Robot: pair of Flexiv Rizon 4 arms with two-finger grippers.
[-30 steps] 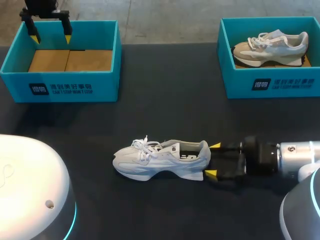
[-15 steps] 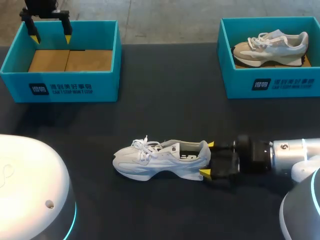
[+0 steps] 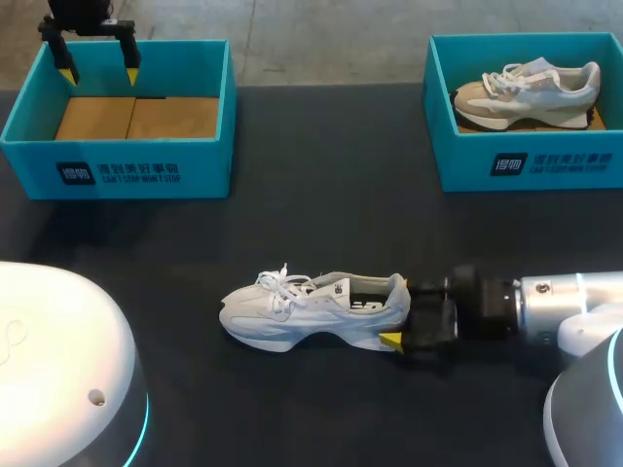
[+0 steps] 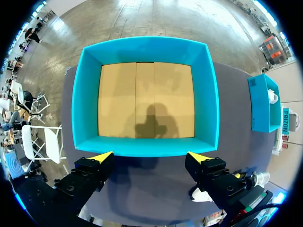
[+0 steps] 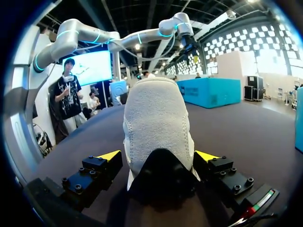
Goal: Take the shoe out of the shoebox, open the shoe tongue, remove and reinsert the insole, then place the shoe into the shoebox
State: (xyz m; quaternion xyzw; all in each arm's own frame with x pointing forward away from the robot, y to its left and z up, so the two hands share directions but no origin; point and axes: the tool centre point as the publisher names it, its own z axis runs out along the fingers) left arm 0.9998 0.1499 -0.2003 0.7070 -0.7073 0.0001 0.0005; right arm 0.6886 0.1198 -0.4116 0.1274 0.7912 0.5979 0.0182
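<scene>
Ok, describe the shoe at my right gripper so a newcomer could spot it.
On the dark table, look at the near middle, short of the teal left box and right box. The pale shoe lies there, heel at the right gripper. Unlike the beige-and-white shoe in the right box, it is all grey-white and outside any box.

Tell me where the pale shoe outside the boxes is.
In the head view the shoe lies on the table, near the front middle. Its toe points to the left and its heel sits between the fingers of the right gripper.
</scene>
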